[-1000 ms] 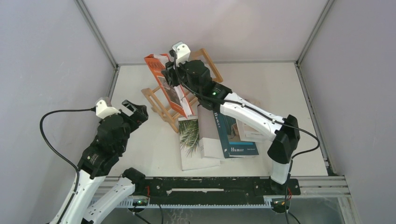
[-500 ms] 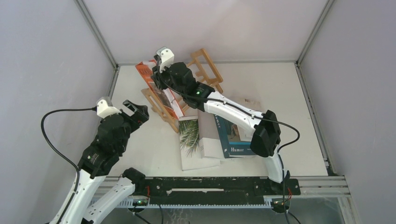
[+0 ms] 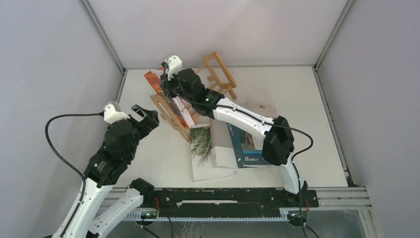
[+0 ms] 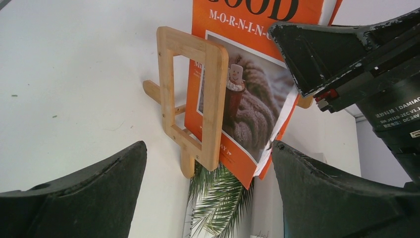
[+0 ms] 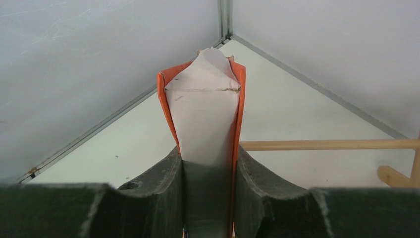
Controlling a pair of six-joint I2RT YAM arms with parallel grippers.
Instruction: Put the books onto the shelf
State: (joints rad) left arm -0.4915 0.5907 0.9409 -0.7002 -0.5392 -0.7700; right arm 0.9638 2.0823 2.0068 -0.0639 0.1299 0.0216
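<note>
My right gripper is shut on the long side edge of the orange-red book, which it holds upright and tilted over the left end of the shelf. In the right wrist view both fingers press the covers of this book. In the left wrist view the book stands just behind the shelf's near end frame. Whether it rests on the slats is hidden. My left gripper is open and empty, left of the shelf. The palm-leaf book, a grey-white book and the teal "Humor" book lie flat in front.
The right forearm stretches over the flat books, and part of another book shows beyond it. Grey walls close in on the left, back and right. A shelf rail runs to the right of the held book.
My right arm has swung left and down with the orange-red book, from above the shelf's middle to its left end. The left arm has barely moved.
</note>
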